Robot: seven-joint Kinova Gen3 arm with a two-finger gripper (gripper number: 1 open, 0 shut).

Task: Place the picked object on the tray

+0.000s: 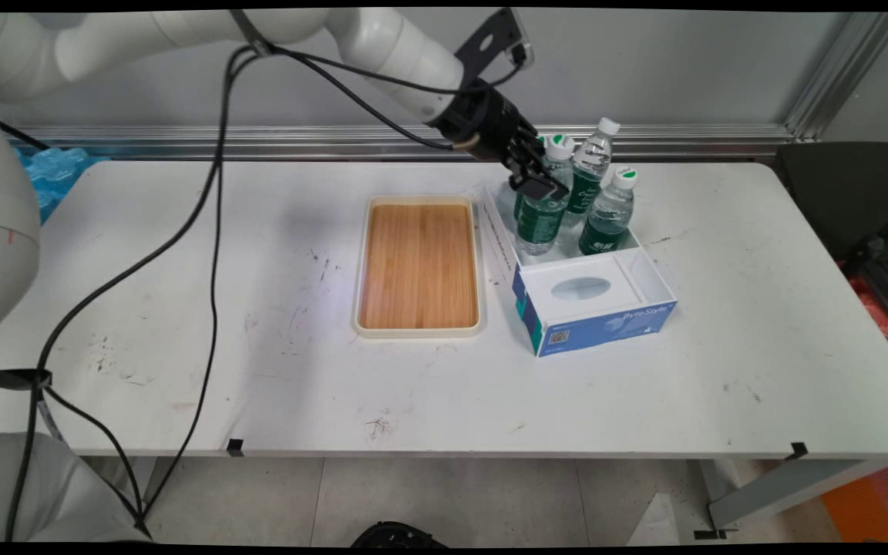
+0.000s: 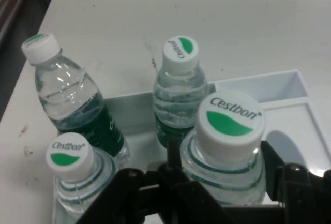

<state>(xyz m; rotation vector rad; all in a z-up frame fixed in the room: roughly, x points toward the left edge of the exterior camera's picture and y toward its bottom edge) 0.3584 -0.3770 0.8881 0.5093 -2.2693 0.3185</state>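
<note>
Several small water bottles with green labels and white-and-green Cestbon caps stand in the far half of a white and blue box (image 1: 656, 277). My gripper (image 1: 539, 187) reaches down from the upper left. It is shut on the shoulder of the nearest-left bottle (image 1: 540, 225). In the hand view that bottle (image 2: 230, 125) fills the space between my fingers (image 2: 173, 169), in my gripper (image 2: 220, 159). Its neighbours stand close by: a low one (image 2: 70, 154) on the left, one (image 2: 180, 87) behind, and a leaning one (image 2: 67, 97) at the far left.
A shallow cream tray with a wooden floor (image 1: 418, 266) lies left of the box, nothing on it. The box's near half is a white lid with an oval opening (image 1: 581, 289). Black cables hang from the arm over the table's left side (image 1: 205, 254).
</note>
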